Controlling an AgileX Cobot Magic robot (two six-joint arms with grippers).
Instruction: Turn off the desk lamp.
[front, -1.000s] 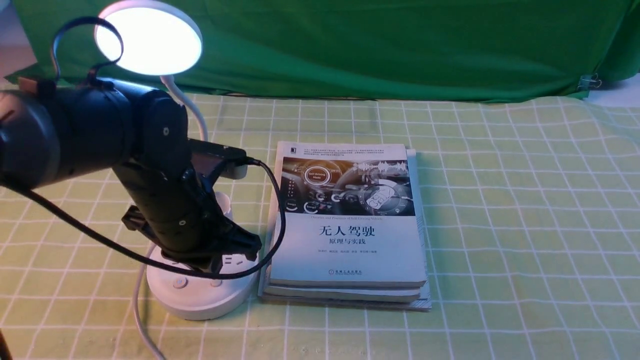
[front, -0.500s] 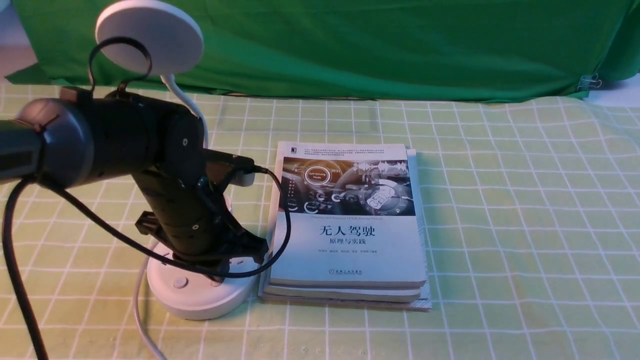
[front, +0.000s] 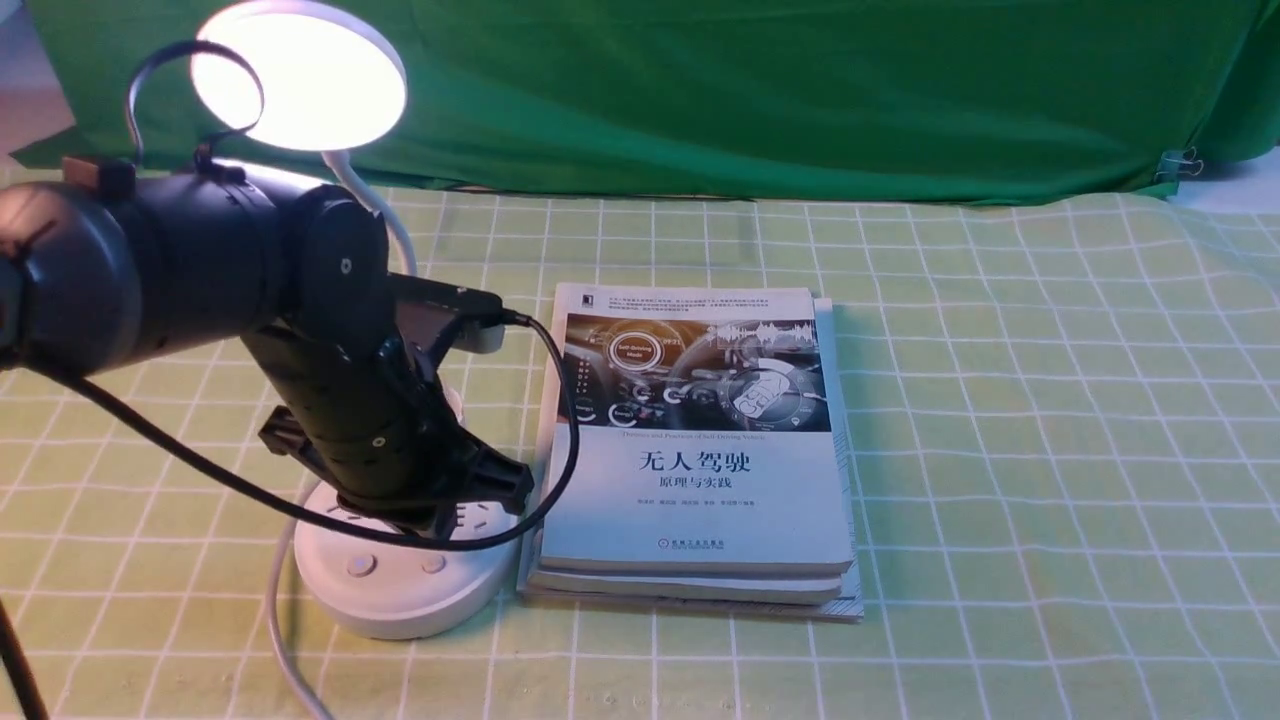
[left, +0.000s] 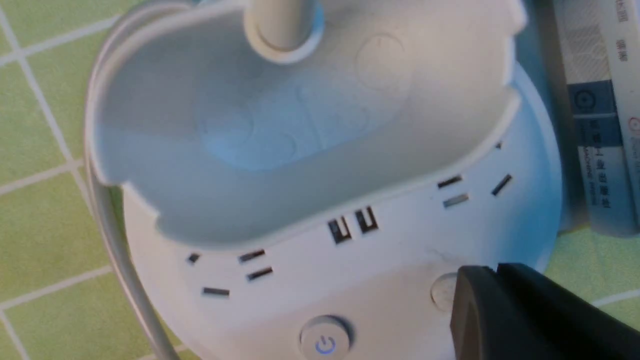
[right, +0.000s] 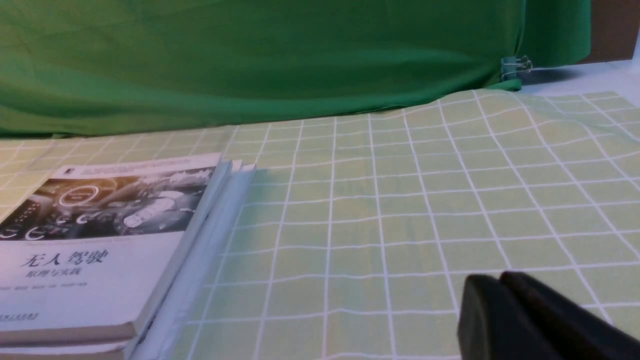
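The white desk lamp stands at the left of the front view. Its disc head (front: 300, 75) is lit, and the bendy neck (front: 385, 215) runs down behind my left arm to the round base (front: 400, 595). The base carries sockets, a cup (left: 280, 150), a power button with a blue icon (left: 325, 342) and a plain round button (left: 441, 291). My left gripper (front: 440, 525) is shut and empty, with its tip (left: 492, 274) just over the plain button and covering part of it. My right gripper (right: 500, 281) is shut and empty, well above the cloth.
A stack of books (front: 700, 450) lies right beside the lamp base, and it also shows in the right wrist view (right: 100, 240). The lamp's white cable (front: 278, 620) trails toward the front edge. A green backdrop cloth (front: 800, 90) hangs behind the checked tablecloth (front: 1050, 450).
The lamp head was lit a second ago, dark half a second ago, and is lit again now. My left gripper dipped onto the base and has risen slightly.
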